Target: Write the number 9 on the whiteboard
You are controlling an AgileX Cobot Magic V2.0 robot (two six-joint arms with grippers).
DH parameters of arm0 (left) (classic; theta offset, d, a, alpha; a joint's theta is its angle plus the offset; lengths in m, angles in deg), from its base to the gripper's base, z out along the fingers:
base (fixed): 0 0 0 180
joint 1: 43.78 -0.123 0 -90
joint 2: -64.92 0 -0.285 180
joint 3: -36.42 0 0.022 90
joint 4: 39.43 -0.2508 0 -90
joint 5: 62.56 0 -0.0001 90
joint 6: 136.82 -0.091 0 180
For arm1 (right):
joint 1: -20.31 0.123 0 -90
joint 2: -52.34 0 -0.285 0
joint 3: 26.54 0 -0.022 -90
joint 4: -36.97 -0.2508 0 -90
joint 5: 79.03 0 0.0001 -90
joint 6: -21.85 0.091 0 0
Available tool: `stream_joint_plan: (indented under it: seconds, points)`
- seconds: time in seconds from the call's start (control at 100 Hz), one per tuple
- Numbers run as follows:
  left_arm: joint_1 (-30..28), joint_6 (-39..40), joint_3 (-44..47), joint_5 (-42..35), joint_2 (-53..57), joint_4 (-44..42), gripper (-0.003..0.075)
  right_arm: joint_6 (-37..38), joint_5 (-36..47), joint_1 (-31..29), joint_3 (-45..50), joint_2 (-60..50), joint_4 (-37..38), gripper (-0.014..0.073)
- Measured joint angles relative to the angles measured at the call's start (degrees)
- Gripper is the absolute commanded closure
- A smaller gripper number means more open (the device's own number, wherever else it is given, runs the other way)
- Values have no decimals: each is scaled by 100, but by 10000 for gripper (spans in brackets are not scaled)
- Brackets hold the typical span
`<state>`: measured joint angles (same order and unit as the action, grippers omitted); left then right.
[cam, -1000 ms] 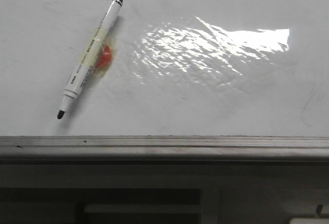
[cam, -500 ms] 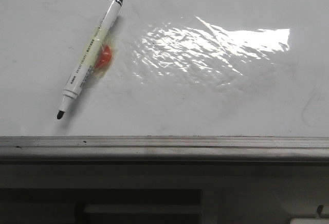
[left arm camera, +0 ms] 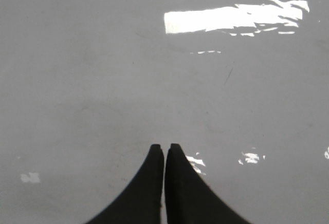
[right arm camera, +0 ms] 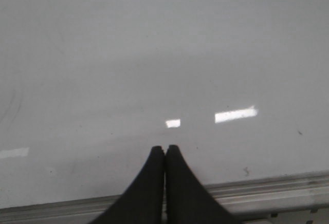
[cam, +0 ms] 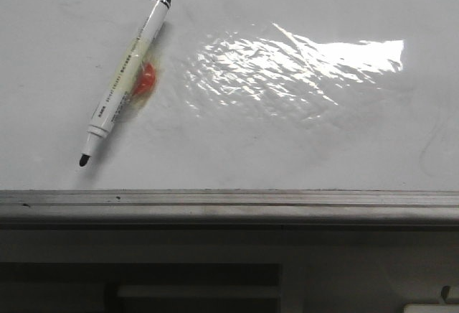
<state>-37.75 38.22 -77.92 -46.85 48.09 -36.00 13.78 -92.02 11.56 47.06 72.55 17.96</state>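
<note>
Both my left claw [left arm camera: 164, 149] and right claw [right arm camera: 165, 151] are pressed together, empty; grabbing the marker [cam: 125, 80] crooked risks smearing the unmarked whiteboard [cam: 287, 148].

Small dark print along the marker [cam: 123, 76], too blurred to read.

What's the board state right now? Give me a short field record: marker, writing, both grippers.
marker: uncapped, lying diagonally on the whiteboard at front-left, tip toward the edge rail, marker
orange blob: under the marker's barrel
writing: no 9 visible, only faint smudges
left gripper: shut, empty, over bare board
right gripper: shut, empty, near the rail
</note>
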Motion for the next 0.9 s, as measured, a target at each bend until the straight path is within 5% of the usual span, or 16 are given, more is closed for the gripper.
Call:
stream_joint_plan:
  seconds: [0.59,0.9]
  points:
    - [0,0,-252,-969,-767,-16,718,-441,-72,116,-432,848,-134,654]
    - [40,0,-252,-1026,-790,12,376,-452,-649,669,-934,848,295,654]
